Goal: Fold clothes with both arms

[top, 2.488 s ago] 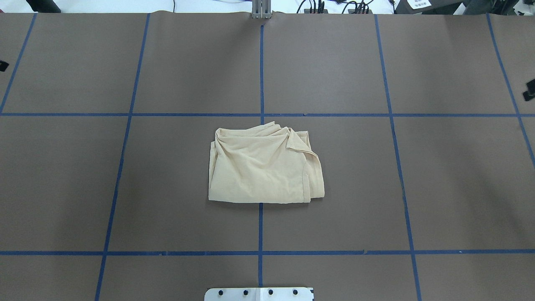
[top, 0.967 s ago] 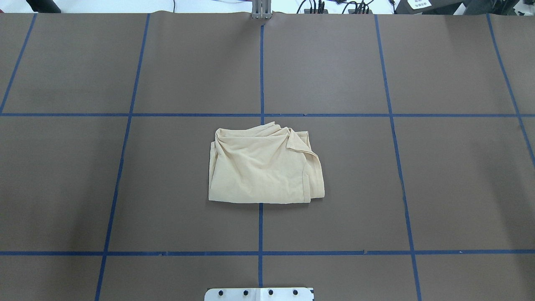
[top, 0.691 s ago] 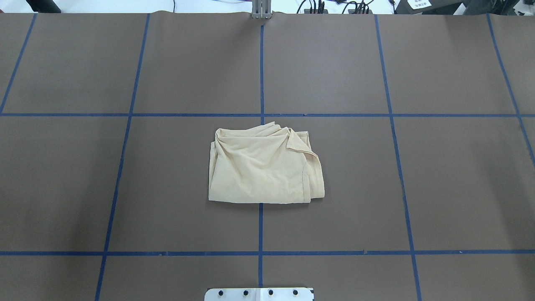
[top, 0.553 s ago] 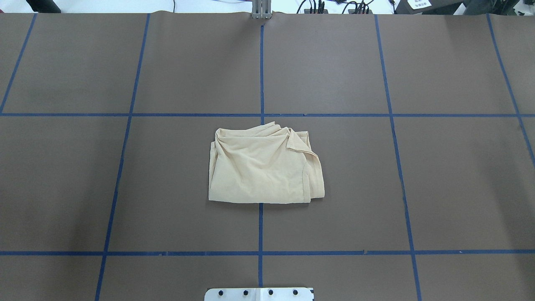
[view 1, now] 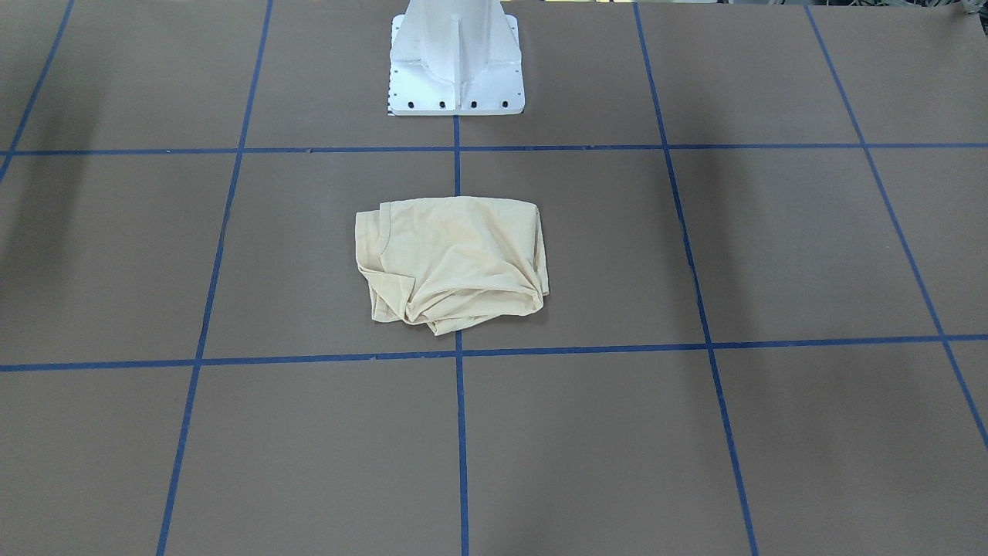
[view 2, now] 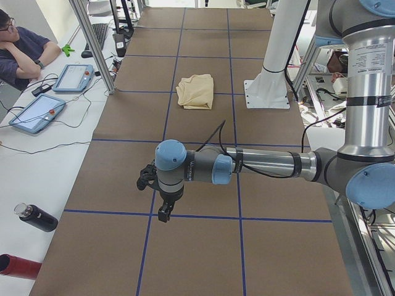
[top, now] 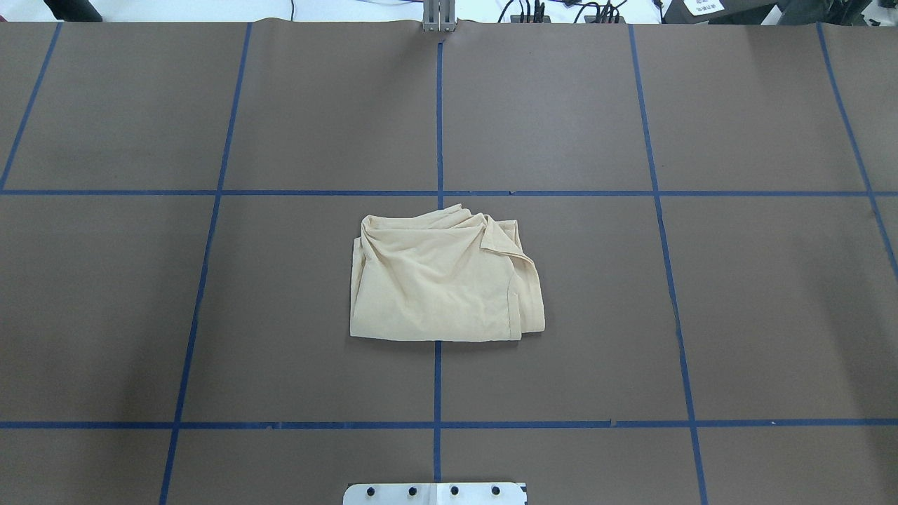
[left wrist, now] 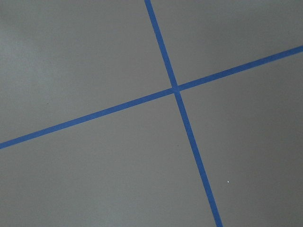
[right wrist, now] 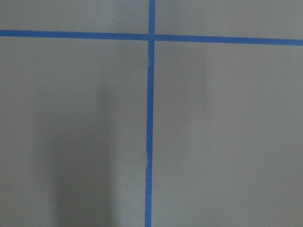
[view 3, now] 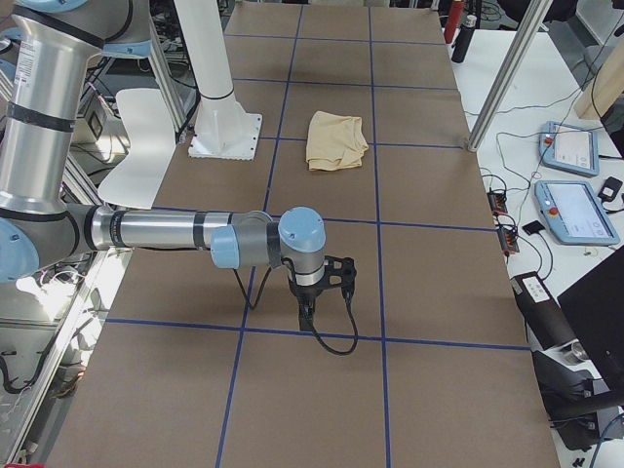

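**Shirt folded at mid-table, both arms pulled back clear of it**

The shirt (top: 445, 280) lies as a compact, slightly rumpled rectangle in the centre of the overhead frame, astride the middle blue tape line (top: 438, 105), and it has not shifted over the last couple of seconds. The one change is that the small dark tips at that frame's far left and right edges are gone. The left pincer (view 2: 162, 209) hangs over bare table (top: 631, 315) at the lower centre of the left side view. The right pincer (view 3: 307, 317) does likewise in the right side view. Both are well apart from the shirt, and I cannot tell whether either is wide or narrow. The folding looks finished, though the top edge is bunched.
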Robot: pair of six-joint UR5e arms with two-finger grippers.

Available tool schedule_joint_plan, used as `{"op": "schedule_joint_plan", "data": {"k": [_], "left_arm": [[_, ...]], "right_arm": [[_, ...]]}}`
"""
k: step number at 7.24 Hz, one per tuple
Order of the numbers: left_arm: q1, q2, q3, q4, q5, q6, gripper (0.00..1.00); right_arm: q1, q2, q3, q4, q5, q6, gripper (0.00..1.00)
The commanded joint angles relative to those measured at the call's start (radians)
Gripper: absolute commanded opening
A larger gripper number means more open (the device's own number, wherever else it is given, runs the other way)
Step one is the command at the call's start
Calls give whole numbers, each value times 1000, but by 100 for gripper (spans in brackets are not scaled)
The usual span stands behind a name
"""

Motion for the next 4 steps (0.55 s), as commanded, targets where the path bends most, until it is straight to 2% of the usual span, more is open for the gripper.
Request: {"op": "schedule_joint_plan", "data": {"k": [1, 4], "left_arm": [[0, 0, -1, 0, 0, 1, 100], [0, 14, 1, 0, 0, 0, 100]], "right_arm": [[0, 0, 3, 2, 0, 0, 100], [0, 0, 1, 2, 0, 0, 100]]}}
